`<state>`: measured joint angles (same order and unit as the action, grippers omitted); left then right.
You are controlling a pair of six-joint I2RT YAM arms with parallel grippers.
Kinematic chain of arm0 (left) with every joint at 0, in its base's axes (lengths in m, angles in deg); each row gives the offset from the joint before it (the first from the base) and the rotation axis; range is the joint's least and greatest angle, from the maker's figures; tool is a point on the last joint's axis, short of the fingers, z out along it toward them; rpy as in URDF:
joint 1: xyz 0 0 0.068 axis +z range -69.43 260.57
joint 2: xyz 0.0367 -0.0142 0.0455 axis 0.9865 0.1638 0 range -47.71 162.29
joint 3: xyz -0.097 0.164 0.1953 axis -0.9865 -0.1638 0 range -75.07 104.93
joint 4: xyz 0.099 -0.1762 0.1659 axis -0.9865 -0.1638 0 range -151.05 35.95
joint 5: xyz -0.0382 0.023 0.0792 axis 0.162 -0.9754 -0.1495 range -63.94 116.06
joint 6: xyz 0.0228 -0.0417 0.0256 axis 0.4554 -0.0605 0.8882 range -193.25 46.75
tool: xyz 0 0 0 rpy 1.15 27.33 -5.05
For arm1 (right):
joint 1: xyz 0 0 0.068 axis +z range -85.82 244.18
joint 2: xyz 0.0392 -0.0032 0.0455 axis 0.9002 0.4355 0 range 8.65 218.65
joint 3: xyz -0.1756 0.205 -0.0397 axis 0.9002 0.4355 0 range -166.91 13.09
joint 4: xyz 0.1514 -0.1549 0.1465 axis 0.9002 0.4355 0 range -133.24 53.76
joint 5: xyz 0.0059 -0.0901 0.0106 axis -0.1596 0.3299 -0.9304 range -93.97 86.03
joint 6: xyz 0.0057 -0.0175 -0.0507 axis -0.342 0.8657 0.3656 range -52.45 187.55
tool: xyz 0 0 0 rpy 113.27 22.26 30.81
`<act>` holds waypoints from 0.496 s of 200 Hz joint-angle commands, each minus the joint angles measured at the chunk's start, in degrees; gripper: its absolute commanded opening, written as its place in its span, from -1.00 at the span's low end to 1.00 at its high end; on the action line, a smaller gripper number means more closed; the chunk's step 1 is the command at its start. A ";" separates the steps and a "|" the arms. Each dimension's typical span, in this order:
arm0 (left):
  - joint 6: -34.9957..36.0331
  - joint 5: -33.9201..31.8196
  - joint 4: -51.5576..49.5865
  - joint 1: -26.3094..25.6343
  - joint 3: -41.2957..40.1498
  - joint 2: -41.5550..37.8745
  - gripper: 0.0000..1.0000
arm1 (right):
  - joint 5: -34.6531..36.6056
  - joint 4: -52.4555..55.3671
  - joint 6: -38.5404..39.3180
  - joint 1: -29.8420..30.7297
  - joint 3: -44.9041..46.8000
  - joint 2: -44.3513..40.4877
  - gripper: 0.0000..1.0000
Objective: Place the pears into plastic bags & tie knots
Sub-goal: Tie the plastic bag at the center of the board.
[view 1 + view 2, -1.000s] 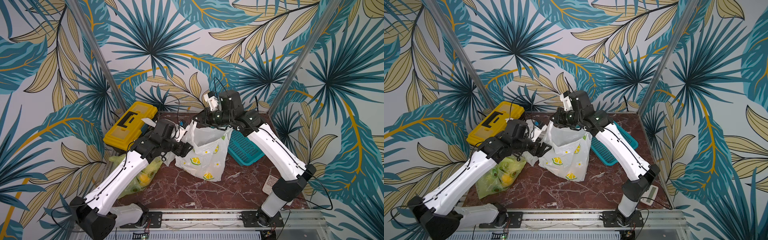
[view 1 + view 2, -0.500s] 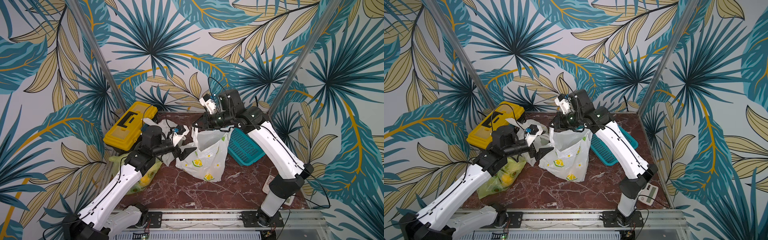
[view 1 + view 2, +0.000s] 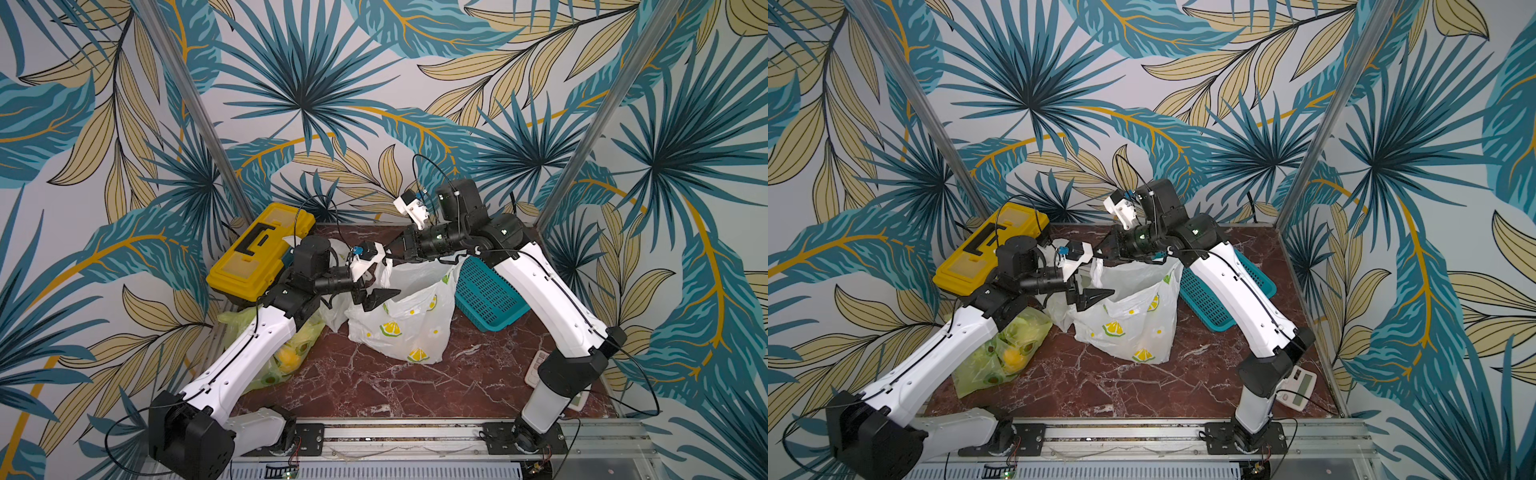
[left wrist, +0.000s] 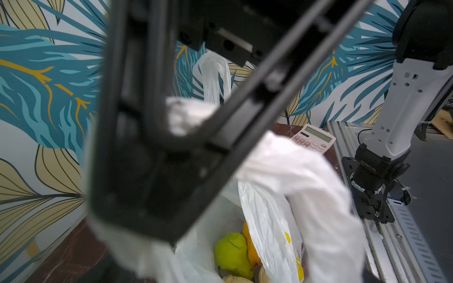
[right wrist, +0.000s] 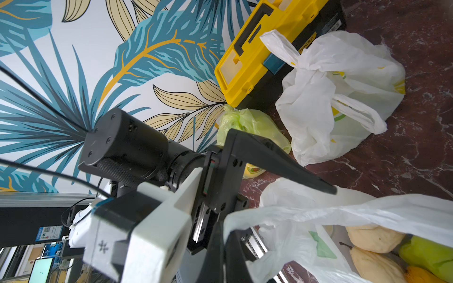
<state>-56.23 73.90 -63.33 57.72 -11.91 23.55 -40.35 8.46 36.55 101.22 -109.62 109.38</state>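
Crinkly lemon-print bag [image 3: 407, 328] on veined red marble tabletop [image 3: 374, 386], leaf-mural walls [image 3: 311, 104]; right gripper [image 3: 392, 254] pinches its handle, left gripper [image 3: 380, 295] jaws apart.

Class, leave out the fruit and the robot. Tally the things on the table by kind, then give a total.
Bags: 3 (green bag, tied white bag, open lemon-print bag)
Toolbox: 1
Basket: 1
Calculator: 1
Total: 6
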 commanded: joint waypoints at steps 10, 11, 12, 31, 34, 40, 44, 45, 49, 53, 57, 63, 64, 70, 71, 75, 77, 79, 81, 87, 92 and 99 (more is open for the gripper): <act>-2.68 9.57 3.32 0.53 2.71 2.72 0.75 | -2.91 -5.90 -2.31 -0.57 2.89 -1.24 -1.00; -2.82 9.87 3.35 0.48 2.69 2.77 0.74 | -2.91 -5.99 -2.31 -0.65 2.95 -1.24 -1.00; -2.93 10.02 3.33 0.51 2.64 2.84 0.73 | -2.91 -6.08 -2.40 -0.74 2.98 -1.24 -1.00; -3.49 12.18 3.41 0.53 0.69 3.09 0.52 | -3.29 -7.55 -3.32 -1.42 3.06 -1.15 -1.00; -3.53 12.20 3.58 0.52 0.37 2.89 0.49 | -3.55 -7.83 -3.53 -1.48 3.09 -1.15 -1.00; -3.63 12.20 4.05 0.61 -0.22 2.54 0.41 | -3.89 -8.32 -3.77 -1.64 3.24 -1.15 -1.00; -3.65 12.18 4.28 0.59 -0.54 2.29 0.38 | -3.92 -8.65 -4.02 -1.68 3.28 -1.08 -1.00; -3.66 12.28 4.27 0.60 -0.60 2.25 0.37 | -3.94 -8.73 -4.04 -1.65 3.27 -1.07 -1.00; -3.61 12.24 4.35 0.77 -0.71 2.09 0.33 | -4.08 -9.02 -4.30 -1.75 3.35 -1.02 -1.00; -3.66 12.21 4.40 0.78 -0.75 1.96 0.30 | -4.29 -9.20 -4.45 -1.75 3.38 -0.91 -1.00; -3.67 12.23 4.36 0.92 -0.80 1.93 0.26 | -4.31 -9.29 -4.49 -1.86 3.34 -0.80 -1.00; -3.73 12.21 4.36 1.05 -0.83 1.89 0.20 | -4.32 -9.51 -4.66 -1.95 3.40 -0.64 -1.00; -3.74 12.20 4.36 1.10 -0.84 1.87 0.19 | -4.31 -9.51 -4.67 -1.96 3.38 -0.63 -1.00; -3.83 12.11 4.36 1.31 -0.80 1.99 0.15 | -4.06 -9.75 -4.85 -2.19 3.52 -0.58 -1.00; -3.87 11.98 4.36 1.36 -0.82 2.01 0.15 | -4.06 -9.81 -4.94 -2.21 3.53 -0.55 -1.00; -4.11 11.67 4.36 1.48 -0.84 2.14 0.10 | -3.97 -9.97 -5.09 -2.28 3.54 -0.53 -1.00; -4.21 11.65 4.36 1.53 -0.86 2.24 0.06 | -3.96 -10.03 -5.05 -2.35 3.58 -0.53 -1.00; -4.30 11.53 4.36 1.59 -0.91 2.33 0.04 | -3.96 -10.08 -5.12 -2.39 3.61 -0.53 -1.00; -4.32 11.48 4.38 1.69 -0.92 2.37 0.00 | -3.92 -10.16 -5.21 -2.40 3.67 -0.53 -1.00; -4.80 11.46 4.36 1.89 -0.81 2.76 -0.09 | -3.90 -10.67 -5.52 -2.43 3.94 -0.58 -1.00; -5.30 11.49 4.36 2.05 -0.76 3.07 -0.17 | -3.96 -11.14 -5.80 -2.46 4.27 -0.62 -1.00; -6.07 11.47 4.36 2.17 -0.40 3.48 -0.30 | -3.85 -11.69 -6.14 -2.54 4.71 -0.62 -1.00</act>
<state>-60.36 84.21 -59.96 58.97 -12.04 26.53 -43.28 0.66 32.00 99.08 -106.56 109.38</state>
